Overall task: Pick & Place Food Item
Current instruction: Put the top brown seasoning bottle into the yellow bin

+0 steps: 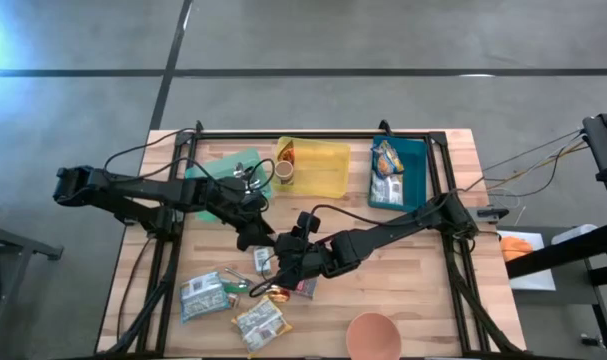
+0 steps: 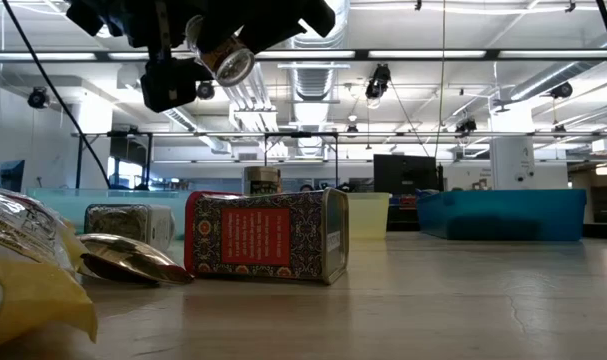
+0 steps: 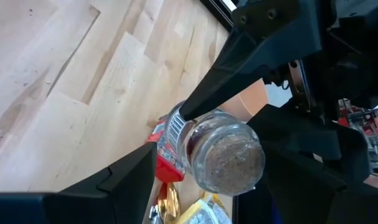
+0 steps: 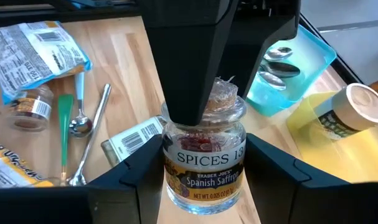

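Near the centre of the high view, both grippers meet over the bare wood, just above the scatter of packets at the lower left. Between them hangs a small glass jar of saffron, lifted clear of the table; in the low view it shows at the upper left, tilted, well above the red tin lying on its side. The right gripper has its fingers closed on the jar's body, one to each side of the label. The left gripper is at the jar's other end with its jaws spread, and no finger appears to press the glass, so the hold seems to be the right arm's alone.

This reads as the start of a handover from the right gripper to the left, with placing not yet begun. Next, the left arm probably needs to close on the jar before the right lets go; then the left arm can carry it toward a container, perhaps the yellow bin or the teal bin at the upper middle. Which one is meant cannot be told.
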